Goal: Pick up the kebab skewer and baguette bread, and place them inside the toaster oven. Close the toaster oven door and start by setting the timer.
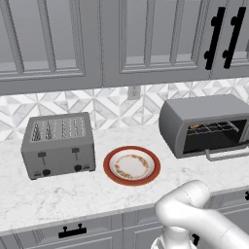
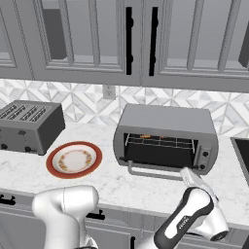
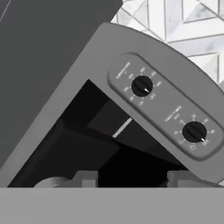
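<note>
Marble kitchen counter (image 1: 58,194) bearing, just ahead of the gripper (image 3: 131,178), the large grey rounded toaster oven (image 2: 168,121), its dark glass door with silver bar handle (image 2: 153,172) lowered open beneath the gripper. Beyond the fingertips (image 3: 89,178), which stand apart with nothing between them, lie two black control knobs (image 3: 142,85). Far to the gripper's left sit a grey four-slot toaster (image 1: 58,146) and a bare red-rimmed round plate (image 1: 132,165). A small orange item (image 2: 145,136), too small to identify, rests on the rack inside.
</note>
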Tool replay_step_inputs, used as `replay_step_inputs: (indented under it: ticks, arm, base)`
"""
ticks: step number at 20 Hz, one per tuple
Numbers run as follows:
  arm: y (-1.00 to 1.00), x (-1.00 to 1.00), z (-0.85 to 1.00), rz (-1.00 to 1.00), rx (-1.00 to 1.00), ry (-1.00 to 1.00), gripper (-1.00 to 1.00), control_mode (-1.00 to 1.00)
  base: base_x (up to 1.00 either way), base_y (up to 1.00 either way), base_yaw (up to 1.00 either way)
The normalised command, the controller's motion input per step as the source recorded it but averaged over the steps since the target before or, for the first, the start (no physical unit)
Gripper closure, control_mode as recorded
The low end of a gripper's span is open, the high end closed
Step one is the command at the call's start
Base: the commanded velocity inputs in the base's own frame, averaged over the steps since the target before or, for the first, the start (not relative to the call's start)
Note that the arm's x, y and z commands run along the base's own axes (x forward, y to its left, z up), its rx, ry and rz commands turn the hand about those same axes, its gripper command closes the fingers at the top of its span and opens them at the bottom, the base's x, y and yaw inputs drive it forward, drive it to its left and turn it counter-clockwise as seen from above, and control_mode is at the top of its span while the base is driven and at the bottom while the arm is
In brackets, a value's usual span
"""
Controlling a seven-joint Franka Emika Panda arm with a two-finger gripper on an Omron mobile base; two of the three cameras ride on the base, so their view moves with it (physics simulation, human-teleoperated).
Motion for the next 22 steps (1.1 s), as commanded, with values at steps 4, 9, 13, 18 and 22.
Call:
replay_step_inputs:
  ticks: [4,9,13,18,22]
  arm:
    - [0.68,0.28,0.22,0.00,0.06,0.08,-1.00,-1.00]
    - [0.66,0.32,0.22,0.00,0.06,0.07,-1.00,-1.00]
    - [0.63,0.41,0.09,0.00,0.05,0.04,-1.00,-1.00]
    - [0.71,0.57,0.05,0.00,0.03,0.03,-1.00,-1.00]
    - [0.76,0.64,0.00,0.00,0.02,0.02,-1.00,-1.00]
  base:
    - [0.00,0.00,0.00]
    - [0.00,0.00,0.00]
    - [0.00,0.00,0.00]
    - [0.00,0.00,0.00]
    - [0.00,0.00,0.00]
